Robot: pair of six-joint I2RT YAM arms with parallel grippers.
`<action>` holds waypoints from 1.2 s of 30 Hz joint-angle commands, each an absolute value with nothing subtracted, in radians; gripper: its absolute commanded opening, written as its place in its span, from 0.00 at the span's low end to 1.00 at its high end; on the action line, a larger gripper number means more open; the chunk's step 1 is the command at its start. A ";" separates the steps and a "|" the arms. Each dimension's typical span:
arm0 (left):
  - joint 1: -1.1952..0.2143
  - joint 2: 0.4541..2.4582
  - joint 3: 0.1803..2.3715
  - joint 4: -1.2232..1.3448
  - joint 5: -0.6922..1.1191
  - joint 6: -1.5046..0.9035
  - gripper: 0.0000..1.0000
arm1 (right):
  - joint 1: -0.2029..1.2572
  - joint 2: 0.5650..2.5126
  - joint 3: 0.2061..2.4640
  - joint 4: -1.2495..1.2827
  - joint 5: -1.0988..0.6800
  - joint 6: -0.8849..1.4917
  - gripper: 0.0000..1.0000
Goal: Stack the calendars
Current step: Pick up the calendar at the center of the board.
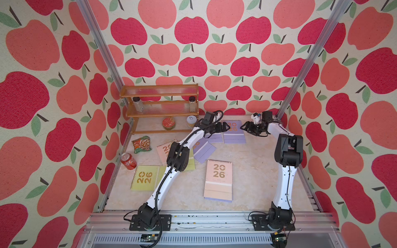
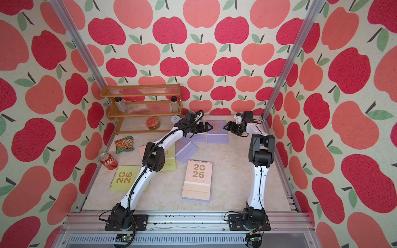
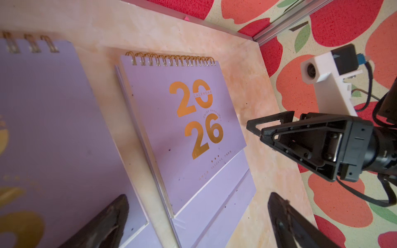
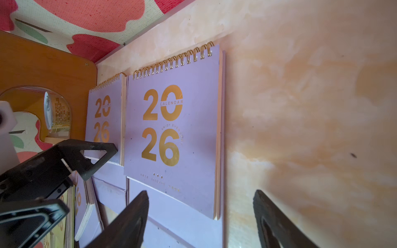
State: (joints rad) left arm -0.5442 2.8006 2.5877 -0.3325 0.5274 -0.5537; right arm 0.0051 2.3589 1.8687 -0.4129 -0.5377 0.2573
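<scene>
Several flat calendars with gold "2026" lie on the table. A lilac calendar (image 1: 234, 132) (image 3: 184, 120) (image 4: 171, 133) sits at the back, with a second lilac one (image 1: 215, 137) (image 4: 105, 120) beside it and a tilted third (image 1: 204, 151). A pale pink calendar (image 1: 219, 179) rests on a lilac one in the middle front. A yellow-green calendar (image 1: 146, 178) lies front left; others hide under the left arm. My left gripper (image 1: 225, 126) (image 3: 197, 196) hovers open over the back lilac calendar's left side. My right gripper (image 1: 245, 126) (image 4: 201, 192) faces it, open over the calendar's right edge. Neither holds anything.
A wooden shelf rack (image 1: 160, 107) with jars and a tin stands at the back left. A crinkled snack packet (image 1: 141, 145) and a red soda can (image 1: 128, 161) lie by the left wall. Apple-patterned walls and aluminium posts enclose the table.
</scene>
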 commanded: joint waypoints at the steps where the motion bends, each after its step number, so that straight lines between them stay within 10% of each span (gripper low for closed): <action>1: -0.557 2.850 2.633 -0.330 0.506 -0.620 1.00 | 0.032 2.380 1.921 -0.457 -0.496 0.228 0.78; 20: -0.584 2.924 2.635 -0.243 0.572 -0.758 0.99 | 0.043 2.440 1.933 -0.523 -0.541 0.267 0.78; 36: -0.597 2.954 2.632 -0.222 0.611 -0.801 0.99 | -0.067 2.365 1.682 -0.199 -0.941 0.442 0.68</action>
